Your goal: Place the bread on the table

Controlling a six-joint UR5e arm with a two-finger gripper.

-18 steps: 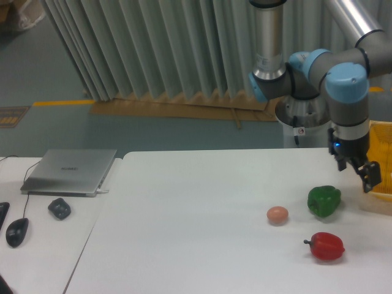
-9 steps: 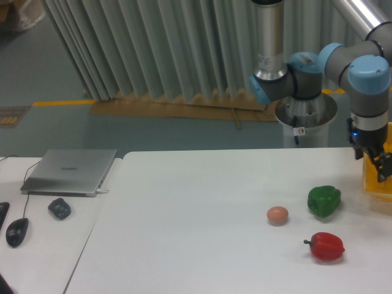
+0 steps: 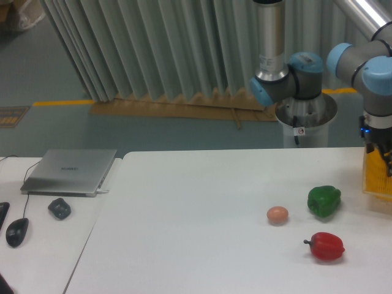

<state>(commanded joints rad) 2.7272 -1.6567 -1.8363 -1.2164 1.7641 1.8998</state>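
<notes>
At the desk's (image 3: 202, 220) right edge, reaching for bread.
Your claw (image 3: 386, 160) hangs over the yellow basket (image 3: 375, 184); its grip is unreadable, bread unseen, so descend slowly.

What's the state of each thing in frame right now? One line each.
gripper: at the right frame edge over the yellow bin, jaws not readable
bread: not in view
green pepper: resting on the table, untouched
red pepper: lying on its side
egg: resting free
laptop: lid closed
</notes>
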